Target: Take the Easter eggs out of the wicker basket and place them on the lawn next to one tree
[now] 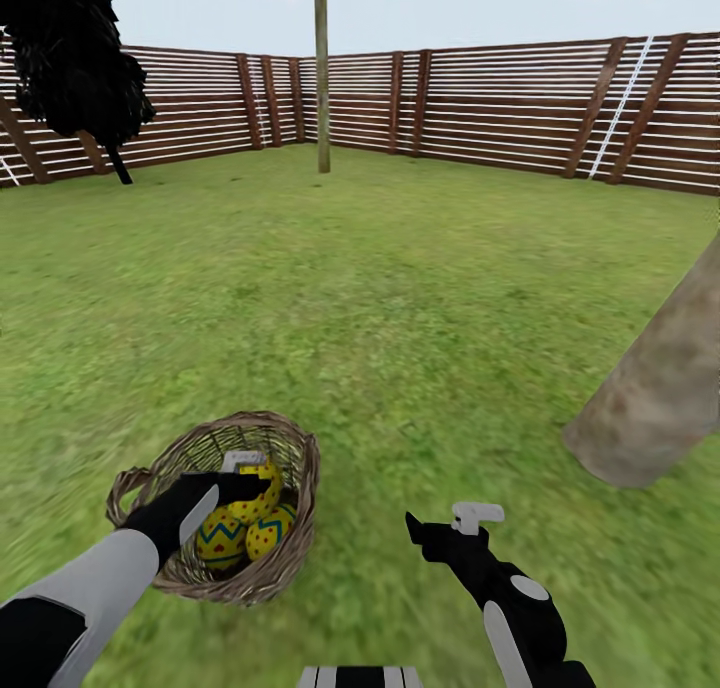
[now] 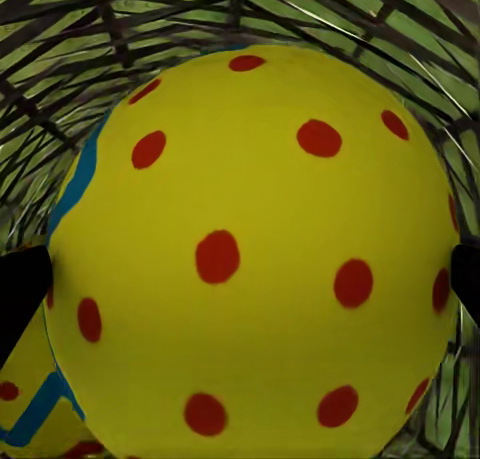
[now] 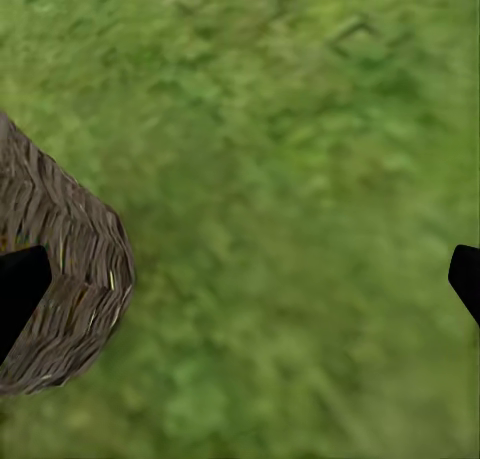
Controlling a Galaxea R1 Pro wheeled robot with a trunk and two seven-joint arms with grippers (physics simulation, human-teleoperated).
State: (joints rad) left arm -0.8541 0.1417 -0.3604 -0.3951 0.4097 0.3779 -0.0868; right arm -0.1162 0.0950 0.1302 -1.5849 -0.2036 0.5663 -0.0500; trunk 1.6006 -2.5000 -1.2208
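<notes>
Left pincer [image 1: 243,476] down inside the basket [image 1: 290,558], at about 8 o'clock in the head view. Wrist view: top egg [image 2: 255,259] sits between the fingers, one dark tip [image 2: 20,289] at each flank. Jaws wide, roughly the egg's breadth. Whether the pads already touch the shell, cannot tell; no firm hold evident.

Right pincer [image 1: 440,533] at 5 o'clock, low over the lawn [image 1: 400,318], just beside the basket. Fingers [image 3: 20,289] spread wide, nothing between them but grass; basket wall [image 3: 70,279] at one edge of its view.

Basket: two more eggs under the top one, a zigzag egg [image 1: 220,540] and a dotted egg [image 1: 265,536] pressed against it. All three still in.

Step in hand, as I judge it: grasp the top egg.
- Close at the egg's widest girth; a round shell will likely squirt out if pinched above or below it.
- Close slowly, stop on contact.
- Lift straight up until clear of the rim; a sideways drag could snag the weave or tip the basket.
- Keep the right arm off the basket wall.

Farther out: thick trunk [image 1: 660,388] at 3 o'clock, nearest drop site. Thin tree [image 1: 322,78] at 12, by the fence [image 1: 500,108]. Dark bush [image 1: 65,58] at 10.
</notes>
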